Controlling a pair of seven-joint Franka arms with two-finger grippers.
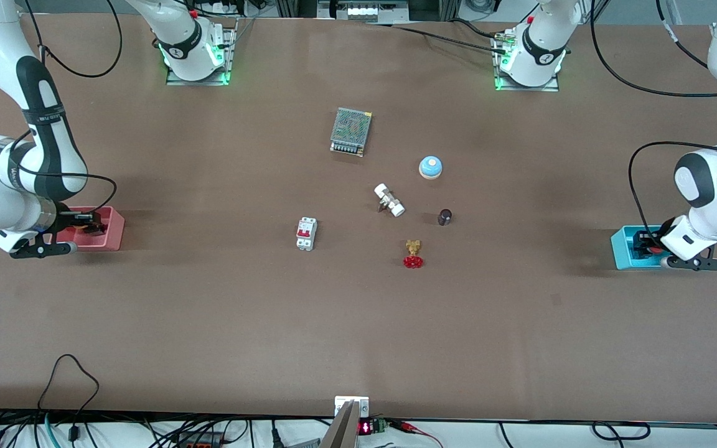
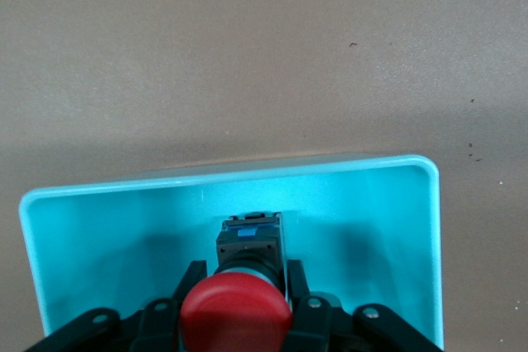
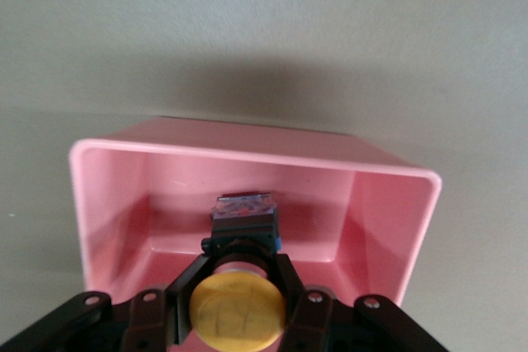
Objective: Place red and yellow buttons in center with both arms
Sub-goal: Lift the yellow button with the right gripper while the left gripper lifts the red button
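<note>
The red button point(image 2: 235, 315) sits in the cyan bin point(image 2: 99, 228) at the left arm's end of the table. My left gripper point(image 2: 246, 274) reaches into that bin point(image 1: 621, 246) with its fingers closing on the button's black body. The yellow button point(image 3: 238, 312) sits in the pink bin point(image 3: 107, 195) at the right arm's end. My right gripper point(image 3: 242, 265) reaches into that bin point(image 1: 112, 233), and its fingers clamp the button's neck. In the front view the left gripper point(image 1: 648, 246) and right gripper point(image 1: 88, 224) hide most of each button.
On the brown tabletop centre point(image 1: 358, 292) lie a mesh power supply point(image 1: 351, 131), a blue-domed bell point(image 1: 431, 167), a white and metal fitting point(image 1: 389, 200), a dark knob point(image 1: 444, 216), a brass valve with a red handwheel point(image 1: 413, 254) and a white circuit breaker point(image 1: 306, 233).
</note>
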